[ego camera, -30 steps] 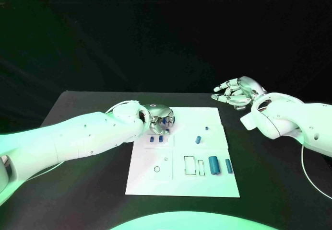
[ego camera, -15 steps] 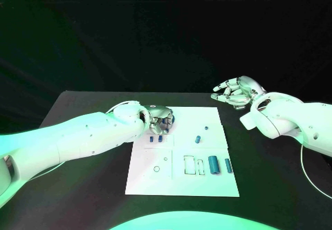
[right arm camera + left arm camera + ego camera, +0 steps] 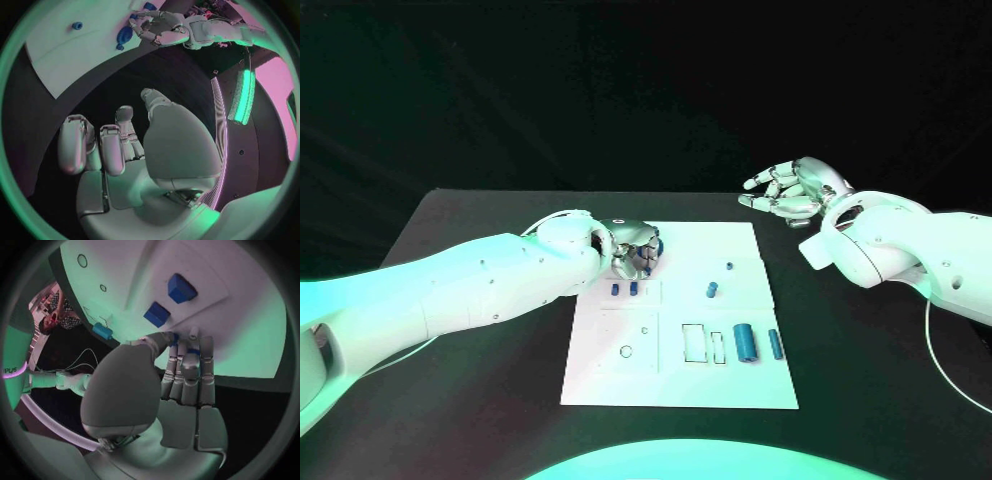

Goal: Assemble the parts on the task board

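pinching a small blue part (image 3: 177, 337) in left wrist view, left hand (image 3: 633, 247) over task board (image 3: 733, 385), right hand (image 3: 793, 193) empty, fingers loosely spread

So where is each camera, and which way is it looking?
Head view: on the robot's head, looking down at the task board; both white arms show.
Left wrist view: behind the left robot hand, facing the board.
Right wrist view: behind the right robot hand, above the black table.
Shared: all three show the board.
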Available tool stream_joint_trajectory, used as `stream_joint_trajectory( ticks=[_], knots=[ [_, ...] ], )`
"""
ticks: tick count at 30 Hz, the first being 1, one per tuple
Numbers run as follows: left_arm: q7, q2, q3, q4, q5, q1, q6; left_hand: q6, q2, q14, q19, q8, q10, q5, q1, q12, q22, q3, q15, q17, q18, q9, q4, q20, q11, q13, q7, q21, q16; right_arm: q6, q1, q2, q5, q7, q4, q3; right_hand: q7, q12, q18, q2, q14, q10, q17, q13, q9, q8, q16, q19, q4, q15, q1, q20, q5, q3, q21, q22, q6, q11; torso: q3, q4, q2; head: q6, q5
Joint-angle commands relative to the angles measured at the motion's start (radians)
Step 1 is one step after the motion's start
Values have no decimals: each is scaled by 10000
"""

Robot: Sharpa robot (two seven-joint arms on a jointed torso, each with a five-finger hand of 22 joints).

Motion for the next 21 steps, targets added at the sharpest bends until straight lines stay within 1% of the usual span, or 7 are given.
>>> stream_joint_trajectory(
  ticks=[1, 5, 10, 15, 19, 21],
  knots=[
    [53, 43, -7, -35, -12, -24, 205, 81, 36, 90, 109, -57, 104, -49, -28, -63, 70, 55, 17, 33, 79, -17, -26, -7, 11, -33, 5, 81, 57, 49, -3, 3, -94, 129, 23, 1, 37, -50, 111, 31, 461, -53, 162, -20, -12, 53, -31, -92, -5, -88, 28, -11, 33, 57, -31, 1234, -3, 23, -3, 6, -3, -9, -8],
    [79, 72, -8, -88, 16, -32, 194, 137, 41, 167, 182, -95, 192, -57, -62, -132, 206, 80, 7, 128, 57, -44, -60, -14, -2, -78, -4, 192, 134, 49, -3, 1, -94, 130, 29, 1, 37, -50, 111, 31, 461, -53, 162, -20, -12, 53, -31, -92, -5, -88, 28, -11, 33, 57, -31, 1234, -3, 23, 1, 11, 0, -19, -4],
    [146, 94, -8, -139, 40, -48, 110, 347, 72, 315, 309, -142, 443, -66, -131, -275, 444, 127, -31, 296, 22, -78, -134, -36, -50, -162, -47, 389, 277, 48, -3, 4, -94, 132, 31, 1, 37, -50, 111, 31, 461, -53, 162, -20, -12, 53, -31, -92, -5, -88, 28, -11, 33, 57, -31, 1234, -3, 23, -7, 4, -8, -17, 1],
    [258, 78, -8, -137, 95, -66, -135, 699, 154, 581, 535, -170, 839, -64, -171, -451, 764, 185, -116, 625, -30, -84, -244, -100, -146, -234, -127, 647, 472, 51, -3, 10, -95, 130, 32, 1, 37, -50, 111, 31, 461, -53, 162, -20, -12, 53, -31, -92, -5, -88, 28, -11, 33, 57, -31, 1234, -3, 23, -2, 13, -12, 4, 14],
    [344, 1, -5, -59, 170, -96, -414, 891, 177, 662, 604, -326, 1113, -62, -243, -808, 894, 251, -146, 640, -54, -104, -334, -142, -165, -354, -140, 760, 512, 56, -3, 16, -96, 131, 31, 1, 37, -50, 111, 31, 461, -53, 162, -20, -12, 53, -31, -92, -5, -88, 28, -11, 33, 57, -31, 1234, -3, 23, -9, 8, -6, 31, 9],
    [377, -76, 27, 18, 235, -108, -565, 934, 178, 683, 630, -351, 1170, -63, -257, -873, 927, 257, -148, 648, -60, -105, -352, -147, -171, -372, -138, 787, 522, 57, -3, 16, -98, 131, 30, 1, 37, -50, 111, 31, 461, -53, 162, -20, -12, 53, -31, -92, -5, -88, 28, -11, 33, 57, -31, 1234, -3, 23, -9, 5, -6, 46, 15]
  ],
)
